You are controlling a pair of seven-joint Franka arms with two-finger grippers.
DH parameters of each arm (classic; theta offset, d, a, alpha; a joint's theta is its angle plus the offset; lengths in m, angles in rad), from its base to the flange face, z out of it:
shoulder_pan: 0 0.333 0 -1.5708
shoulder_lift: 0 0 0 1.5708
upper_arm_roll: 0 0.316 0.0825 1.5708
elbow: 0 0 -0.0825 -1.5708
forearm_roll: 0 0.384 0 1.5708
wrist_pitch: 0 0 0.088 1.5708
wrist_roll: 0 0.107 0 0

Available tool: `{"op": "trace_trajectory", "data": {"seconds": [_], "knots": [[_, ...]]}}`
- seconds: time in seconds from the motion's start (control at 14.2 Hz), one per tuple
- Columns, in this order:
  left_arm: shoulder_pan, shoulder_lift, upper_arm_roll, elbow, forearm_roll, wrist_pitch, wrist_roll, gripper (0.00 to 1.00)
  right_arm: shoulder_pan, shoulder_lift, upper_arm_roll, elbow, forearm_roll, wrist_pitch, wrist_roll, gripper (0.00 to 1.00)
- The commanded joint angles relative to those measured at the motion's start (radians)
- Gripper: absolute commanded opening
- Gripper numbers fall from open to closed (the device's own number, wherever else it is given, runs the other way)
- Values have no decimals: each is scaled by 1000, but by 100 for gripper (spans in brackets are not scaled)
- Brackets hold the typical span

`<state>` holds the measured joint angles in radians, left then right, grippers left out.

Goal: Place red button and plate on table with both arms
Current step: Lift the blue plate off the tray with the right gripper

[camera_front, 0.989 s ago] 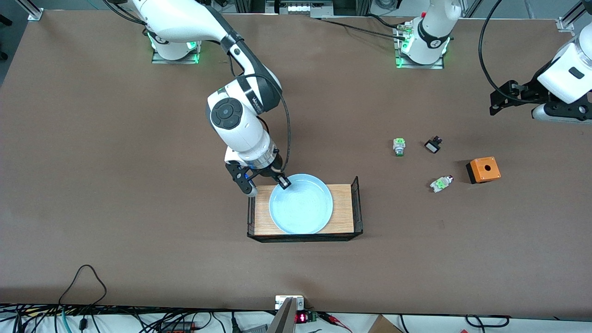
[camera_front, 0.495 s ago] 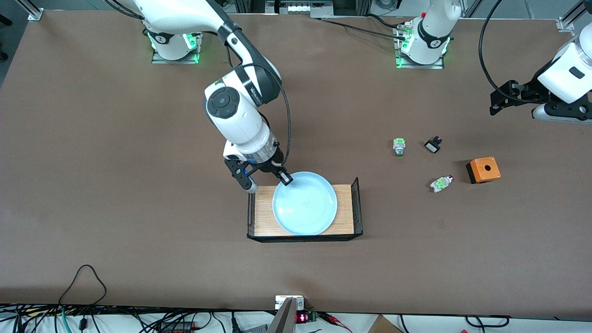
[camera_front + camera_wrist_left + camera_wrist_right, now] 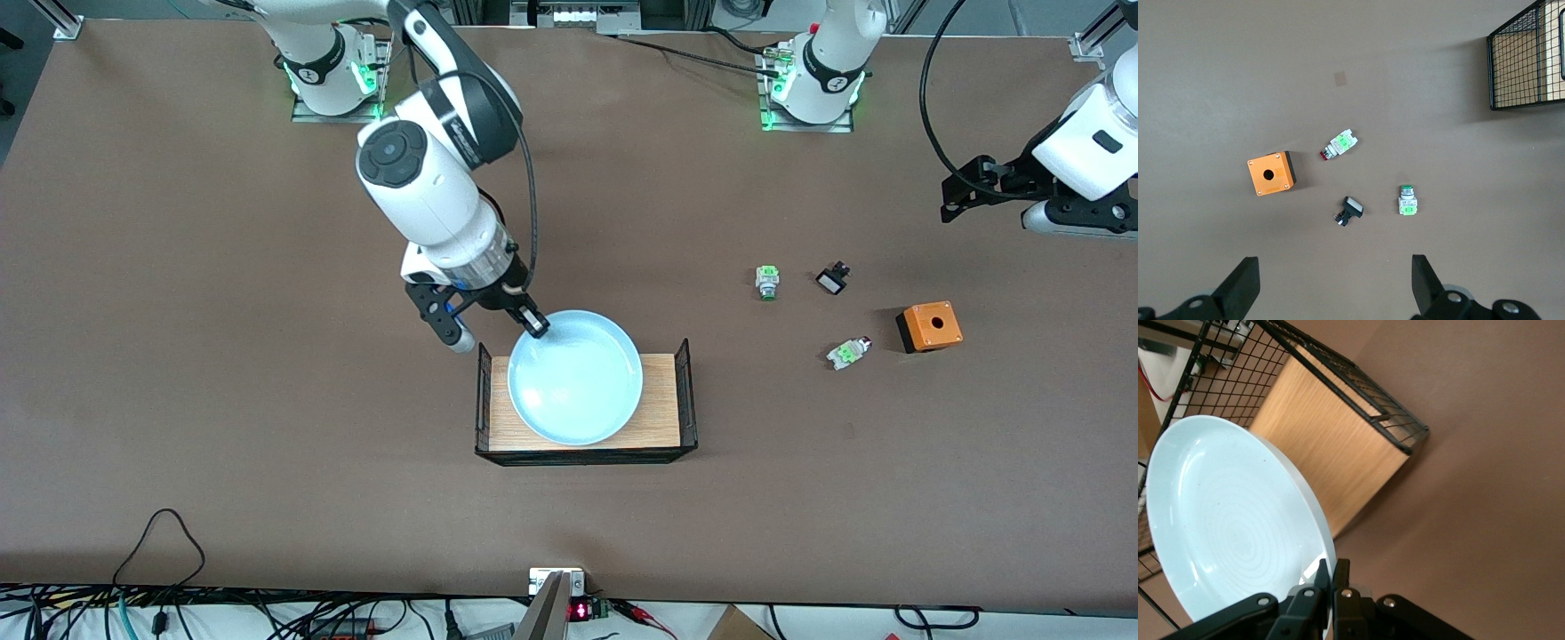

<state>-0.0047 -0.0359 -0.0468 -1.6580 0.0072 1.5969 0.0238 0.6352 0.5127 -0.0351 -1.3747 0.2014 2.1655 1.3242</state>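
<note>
The pale-blue plate hangs tilted over the wooden tray, held by its rim. My right gripper is shut on that rim at the edge toward the robots' bases. The right wrist view shows the fingers pinching the plate above the tray. The red button lies on the brown table toward the left arm's end; it also shows in the left wrist view. My left gripper waits open and empty, high over that end.
A green-tipped white-and-green part and a small black part lie farther from the camera than the red button. An orange box with a hole in its top sits beside the button. The tray has black mesh ends.
My right gripper has risen with the plate, lifting it off the tray floor and shifting it slightly toward the right arm's end. The left arm has not moved.
</note>
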Motion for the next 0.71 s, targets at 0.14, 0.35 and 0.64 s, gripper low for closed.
{"op": "trace_trajectory", "data": {"seconds": [0.14,0.35,0.64], "knots": [[-1,17,-4,37,23,-25,5,100,-101,-134,-2,-4,23,-248,-245,0],[0,17,-2,37,22,-26,7,100,-201,-198,-2,-9,42,-393,-500,0],[5,17,-2,37,22,-26,7,100,-351,-246,-3,-58,41,-496,-774,0]]}}
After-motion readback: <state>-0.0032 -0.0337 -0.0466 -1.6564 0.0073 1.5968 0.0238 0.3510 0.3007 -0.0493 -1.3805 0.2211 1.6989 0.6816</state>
